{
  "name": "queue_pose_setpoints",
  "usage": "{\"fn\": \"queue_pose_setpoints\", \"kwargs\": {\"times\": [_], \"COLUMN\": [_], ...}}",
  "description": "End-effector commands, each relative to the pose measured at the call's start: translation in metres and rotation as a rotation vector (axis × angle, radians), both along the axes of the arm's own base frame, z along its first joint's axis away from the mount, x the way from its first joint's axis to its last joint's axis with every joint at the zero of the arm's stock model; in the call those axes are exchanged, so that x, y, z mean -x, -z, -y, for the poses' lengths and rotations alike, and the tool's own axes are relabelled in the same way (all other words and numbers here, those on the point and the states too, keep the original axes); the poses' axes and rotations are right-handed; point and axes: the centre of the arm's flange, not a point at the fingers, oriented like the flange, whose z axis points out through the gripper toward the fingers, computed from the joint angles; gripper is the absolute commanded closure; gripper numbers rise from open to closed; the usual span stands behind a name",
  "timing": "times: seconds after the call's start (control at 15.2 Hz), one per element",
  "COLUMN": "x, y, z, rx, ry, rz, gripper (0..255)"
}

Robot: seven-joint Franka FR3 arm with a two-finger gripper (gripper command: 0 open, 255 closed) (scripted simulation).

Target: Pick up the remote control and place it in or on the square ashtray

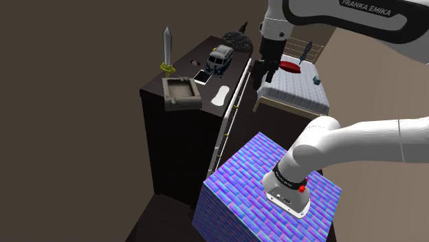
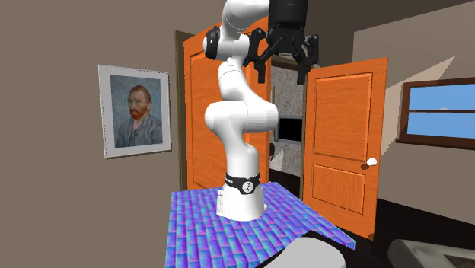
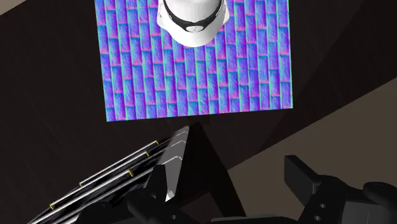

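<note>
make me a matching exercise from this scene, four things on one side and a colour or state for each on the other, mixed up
Things:
1 sword
2 square ashtray
3 remote control
4 stand

Descriptions:
a white, lying flat
b blue-purple brick pattern
c grey, with a raised rim
d standing upright

Pairs: 1-d, 2-c, 3-a, 4-b
</note>
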Motion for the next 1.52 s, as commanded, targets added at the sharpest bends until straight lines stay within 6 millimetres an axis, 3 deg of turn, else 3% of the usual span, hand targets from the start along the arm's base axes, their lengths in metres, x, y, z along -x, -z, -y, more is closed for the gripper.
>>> {"fn": "queue_pose_setpoints", "kwargs": {"times": [0.0,0.73,1.45], "x": [0.000,-0.105,-0.194], "y": [0.000,0.086,0.166], "z": [0.000,0.023,0.091], "rx": [0.000,0.019,0.039], "ry": [0.000,0.431,0.862], "rz": [0.000,0.053,0.105], "gripper": [0,0,0]}}
